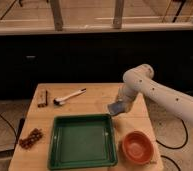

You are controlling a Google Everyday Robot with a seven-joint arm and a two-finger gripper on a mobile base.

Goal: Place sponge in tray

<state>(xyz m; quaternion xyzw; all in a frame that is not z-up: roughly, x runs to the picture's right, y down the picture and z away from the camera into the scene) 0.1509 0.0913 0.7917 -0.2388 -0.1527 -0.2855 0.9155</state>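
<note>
One sponge (115, 108) is grasped in the clenched fingers of the gripper (119, 105), suspended over the desk (97, 99) just beyond the far right corner of the tray (82, 142). Before release it should be moved inward, low over the tray floor.

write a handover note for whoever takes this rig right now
Gripper: fingers shut on the sponge, held above the table by the tray's far corner on the bowl side.
Tray: on the table, nothing in it.
Done: sponge picked up.
Left: carry it over the tray, lower it, let go.
Mind the orange bowl beside the tray.
</note>
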